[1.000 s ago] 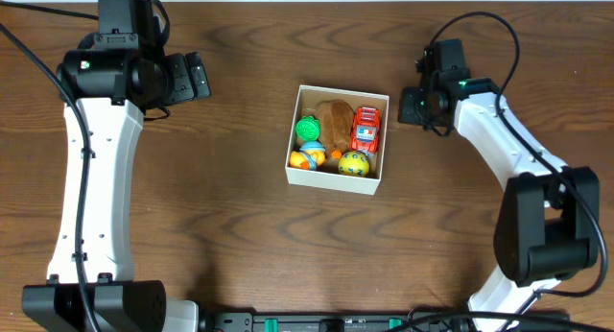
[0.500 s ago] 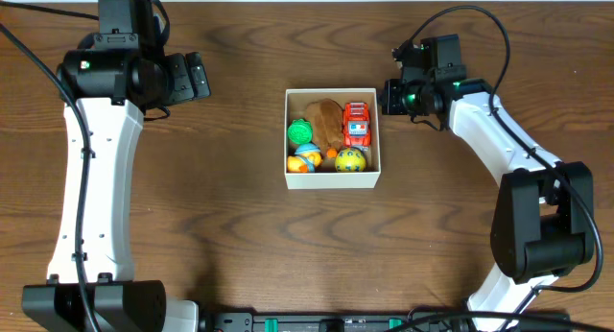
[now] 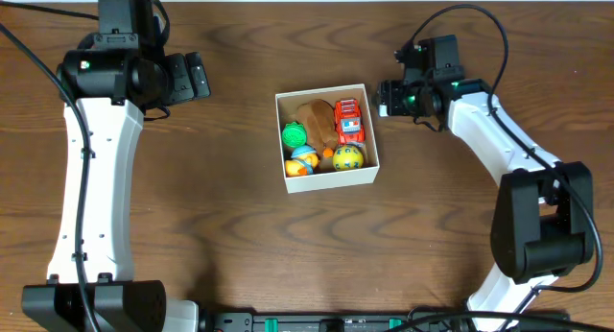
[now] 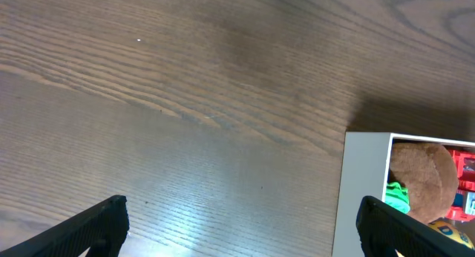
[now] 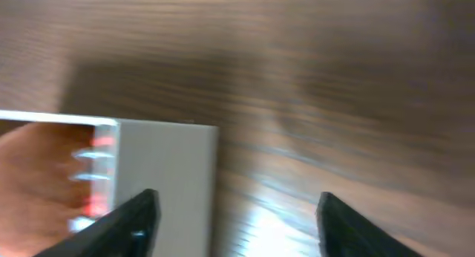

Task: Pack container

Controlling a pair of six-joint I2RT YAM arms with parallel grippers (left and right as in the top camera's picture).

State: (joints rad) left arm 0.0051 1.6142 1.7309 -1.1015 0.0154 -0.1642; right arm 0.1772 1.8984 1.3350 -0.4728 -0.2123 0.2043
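The container [image 3: 334, 179], a shallow white box, sits tilted at the table's middle. It holds a brown plush [image 3: 316, 119], a red car [image 3: 349, 121], a green toy [image 3: 295, 133], a yellow ball [image 3: 347, 158] and an orange-blue toy [image 3: 303, 160]. My right gripper [image 3: 386, 97] is open just off the box's upper right corner. In the right wrist view the white wall [image 5: 167, 168] lies under the open gripper [image 5: 236, 223], nothing held. My left gripper [image 3: 197, 78] hovers open to the far left; its wrist view shows the box wall [image 4: 364, 190] and plush [image 4: 419, 171].
Dark wood table [image 3: 230, 226] all round the box. Both white arms stand at the sides, the left [image 3: 91, 178] and the right [image 3: 508, 150], with a cable looping above the right one.
My right gripper went from shut to open. The container slid left and turned slightly as that gripper moved in beside it. The left arm stayed still.
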